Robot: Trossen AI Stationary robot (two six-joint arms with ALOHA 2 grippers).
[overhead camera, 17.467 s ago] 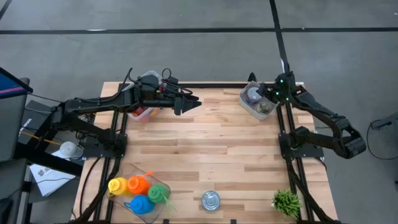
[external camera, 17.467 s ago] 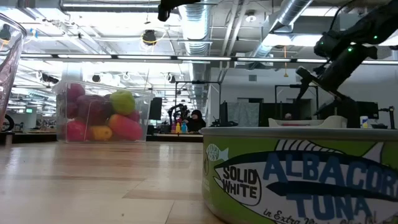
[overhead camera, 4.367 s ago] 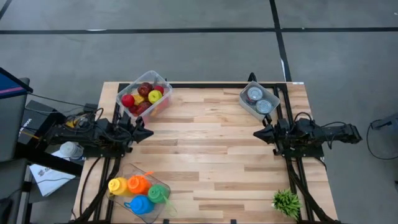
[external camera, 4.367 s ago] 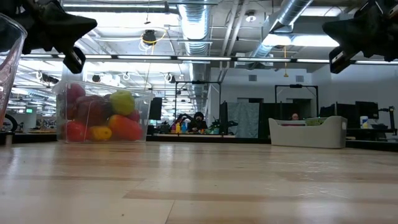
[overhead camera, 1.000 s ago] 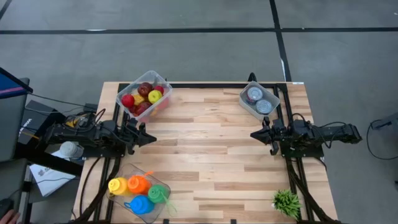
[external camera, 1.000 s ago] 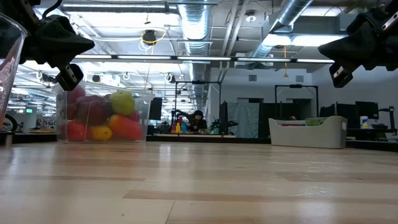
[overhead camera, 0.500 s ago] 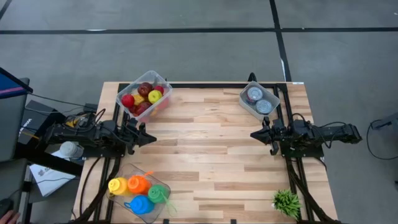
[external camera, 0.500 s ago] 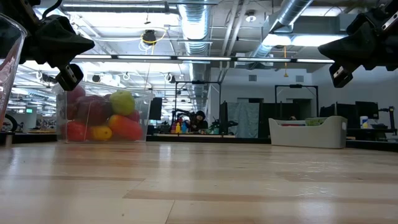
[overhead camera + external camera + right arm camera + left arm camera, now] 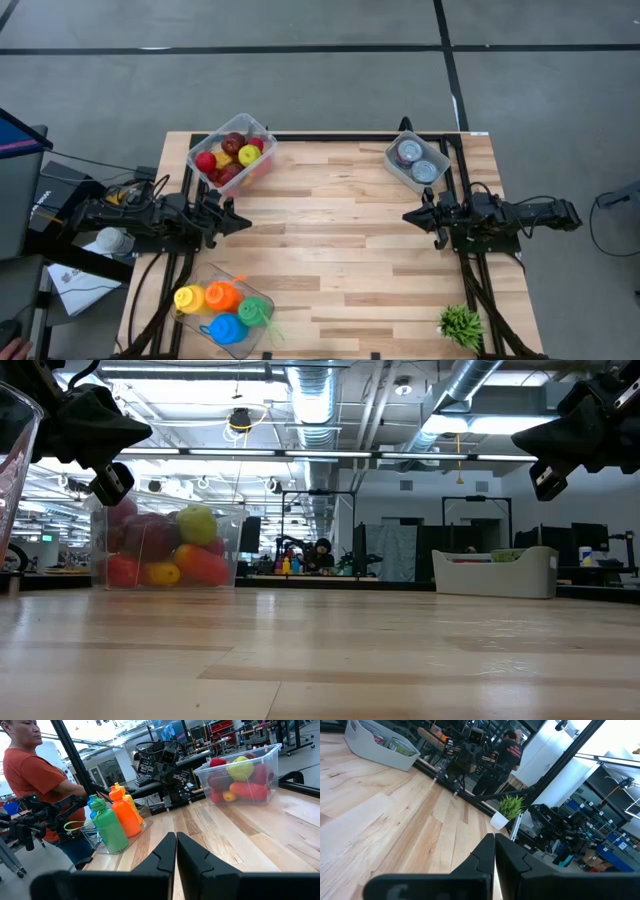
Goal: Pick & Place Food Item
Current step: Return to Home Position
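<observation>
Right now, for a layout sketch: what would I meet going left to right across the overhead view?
Fruit bin → can bin → potted plant. Left out for overlap: bottles, left gripper, right gripper.

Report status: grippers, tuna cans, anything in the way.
Left gripper shut, empty, at table's left edge. Right gripper shut, empty, at right edge. Tuna cans in grey bin, corner by right arm. Nothing between grippers.
</observation>
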